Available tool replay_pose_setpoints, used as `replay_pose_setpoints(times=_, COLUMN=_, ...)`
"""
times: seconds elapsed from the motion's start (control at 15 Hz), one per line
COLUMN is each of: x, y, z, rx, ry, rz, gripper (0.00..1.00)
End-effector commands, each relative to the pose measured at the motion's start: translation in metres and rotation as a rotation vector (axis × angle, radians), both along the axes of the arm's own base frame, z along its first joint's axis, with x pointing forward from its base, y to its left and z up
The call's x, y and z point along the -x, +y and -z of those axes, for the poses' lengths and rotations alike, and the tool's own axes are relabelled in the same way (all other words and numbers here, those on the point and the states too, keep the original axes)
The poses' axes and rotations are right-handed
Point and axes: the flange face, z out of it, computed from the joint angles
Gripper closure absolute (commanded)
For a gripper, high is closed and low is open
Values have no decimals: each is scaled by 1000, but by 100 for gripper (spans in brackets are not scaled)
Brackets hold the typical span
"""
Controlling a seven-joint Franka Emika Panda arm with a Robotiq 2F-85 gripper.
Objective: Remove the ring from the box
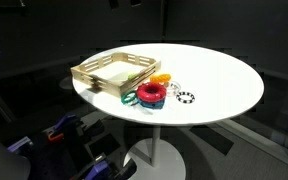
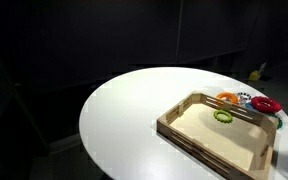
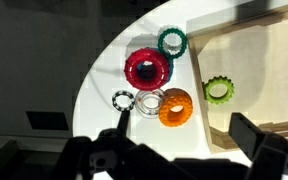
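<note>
My gripper (image 3: 177,124) hangs with jaws spread above the green ring (image 3: 217,90), which lies flat in the box (image 3: 269,65); it is probably light, stiff plastic, so I would pinch across its rim.

Round white table (image 1: 224,80) bearing a cluster of loose rings near its edge: red ring (image 3: 131,70) with dark green ring (image 3: 161,42) just beside it, and orange ring (image 3: 182,115), clear ring (image 3: 142,104) and black-and-white ring (image 3: 116,99) in a row.

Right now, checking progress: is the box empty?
No, the wrist view shows a light green ring lying inside the box.
</note>
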Motion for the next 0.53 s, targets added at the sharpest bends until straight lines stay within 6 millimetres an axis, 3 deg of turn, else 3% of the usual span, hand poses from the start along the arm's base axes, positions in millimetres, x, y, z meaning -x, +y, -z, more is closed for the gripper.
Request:
replay_pose_setpoints(times=0.0, x=-25, y=12, z=11, rx=-55, ry=22, rz=33, gripper=0)
replay_pose_setpoints(times=0.47, x=-44, y=36, z=65, rx=-125, ry=58, rz=46, gripper=0)
